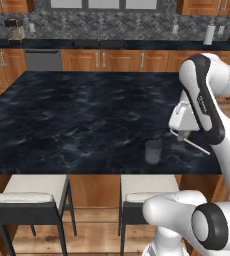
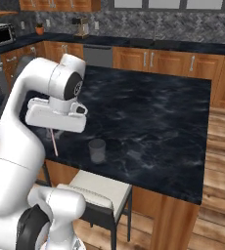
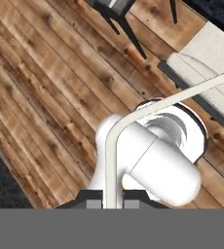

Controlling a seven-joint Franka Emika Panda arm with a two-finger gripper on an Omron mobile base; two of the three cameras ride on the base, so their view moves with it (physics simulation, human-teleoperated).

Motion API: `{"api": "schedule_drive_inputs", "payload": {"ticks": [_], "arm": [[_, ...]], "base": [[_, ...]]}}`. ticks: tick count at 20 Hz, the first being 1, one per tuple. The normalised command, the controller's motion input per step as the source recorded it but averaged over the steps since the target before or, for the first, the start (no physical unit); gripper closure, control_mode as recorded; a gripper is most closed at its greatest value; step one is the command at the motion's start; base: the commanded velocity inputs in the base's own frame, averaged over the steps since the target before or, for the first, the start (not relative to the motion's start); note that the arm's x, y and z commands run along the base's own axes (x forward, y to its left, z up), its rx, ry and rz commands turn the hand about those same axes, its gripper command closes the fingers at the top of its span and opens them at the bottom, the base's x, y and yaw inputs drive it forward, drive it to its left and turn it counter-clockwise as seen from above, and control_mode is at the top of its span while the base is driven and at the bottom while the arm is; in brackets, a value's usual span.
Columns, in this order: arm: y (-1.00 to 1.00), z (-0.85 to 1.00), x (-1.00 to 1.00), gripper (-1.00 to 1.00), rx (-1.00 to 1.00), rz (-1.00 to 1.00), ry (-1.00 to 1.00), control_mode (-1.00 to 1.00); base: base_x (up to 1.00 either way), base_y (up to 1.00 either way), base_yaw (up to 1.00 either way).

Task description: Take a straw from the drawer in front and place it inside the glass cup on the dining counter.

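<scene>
- Straw (image 2: 53, 141): thin, pinkish-red in the right base view, pale in the left one. It hangs from my gripper (image 1: 183, 135), long axis slanting down and outward, lower end free above the table edge.
- Gripper: pinching the straw partway along its length; I judge the fingers pressed on it, since it hangs nowhere else.
- Glass cup (image 1: 153, 151): upright on the black table (image 1: 77, 120), near its front edge, apart from the straw.
- Key relation: cup sits lower than the gripper and to its side, left in the left base view, right in the right one.
- Next, I judge: bring the straw upright, carry the tip over the rim.
- Stool (image 1: 29, 192): below the edge.
</scene>
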Motion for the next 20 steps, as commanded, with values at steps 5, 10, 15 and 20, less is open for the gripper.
{"api": "schedule_drive_inputs", "payload": {"ticks": [5,10,15,20], "arm": [[0.01,0.14,0.02,1.00,0.28,0.08,-0.21,-1.00],[0.00,0.01,0.07,1.00,0.25,0.05,-0.25,-1.00],[0.10,0.00,0.29,1.00,0.22,0.03,-0.19,-1.00],[0.14,0.00,0.68,1.00,0.17,0.03,-0.11,-1.00]], "base": [[0.00,0.00,0.00],[0.00,0.00,0.00],[0.00,0.00,0.00],[0.00,0.00,0.00]]}}
